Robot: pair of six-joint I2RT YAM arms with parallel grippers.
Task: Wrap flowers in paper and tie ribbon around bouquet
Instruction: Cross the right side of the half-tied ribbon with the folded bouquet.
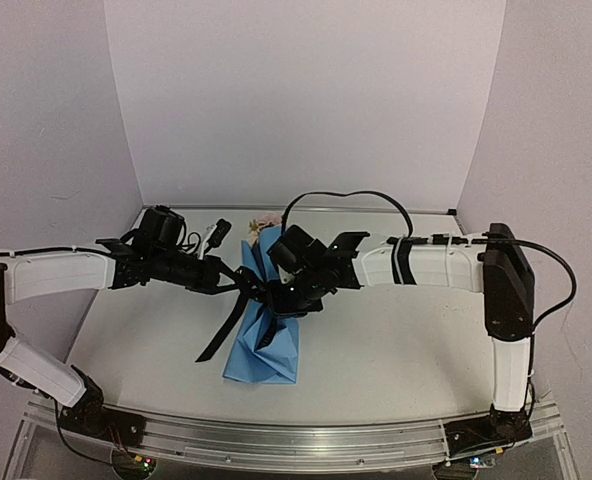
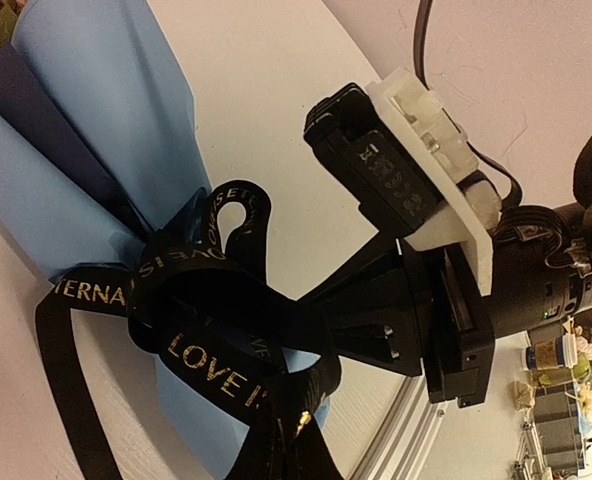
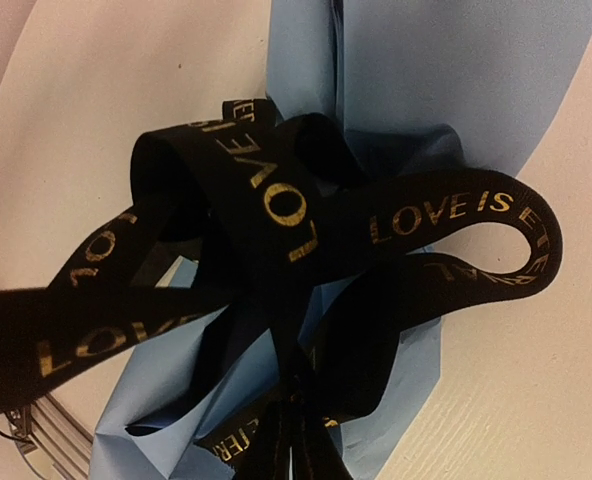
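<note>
The bouquet [image 1: 268, 335] lies in the middle of the table [image 1: 396, 335], with small pale flowers [image 1: 267, 220] poking out the far end. The paper [image 2: 96, 120] is smooth matte light blue, and a dark navy face shows inside the folds. It's creased and squeezed in at the waist, so it fans out on both sides. The ribbon [image 3: 276, 200] is floppy black fabric with gold "LOVE IS" lettering, looped into a messy knot round that waist, and one tail trails toward the near left. The left gripper [image 1: 238, 284] and right gripper [image 1: 279, 296] both sit right at the knot with their jaws together. Each looks pinched on a ribbon strand, though the loops hide the fingertips.
</note>
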